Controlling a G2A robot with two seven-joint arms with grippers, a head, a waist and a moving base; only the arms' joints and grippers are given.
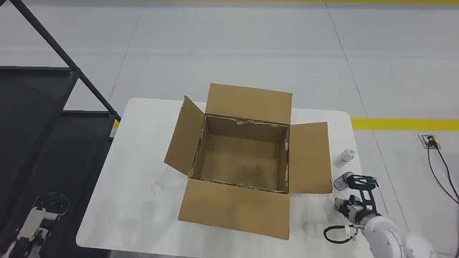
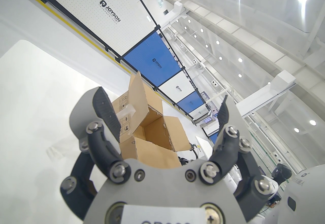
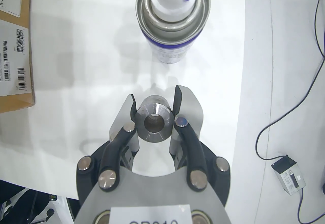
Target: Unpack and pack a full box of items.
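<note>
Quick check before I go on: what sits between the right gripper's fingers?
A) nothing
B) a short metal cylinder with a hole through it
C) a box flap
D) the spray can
B: in the right wrist view the right gripper is closed against both sides of the metal cylinder, while the spray can stands apart from it on the table.

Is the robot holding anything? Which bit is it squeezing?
The right gripper holds a short grey metal cylinder with a centre hole, its jaws pinching the round sides. The left gripper is open and empty.
</note>
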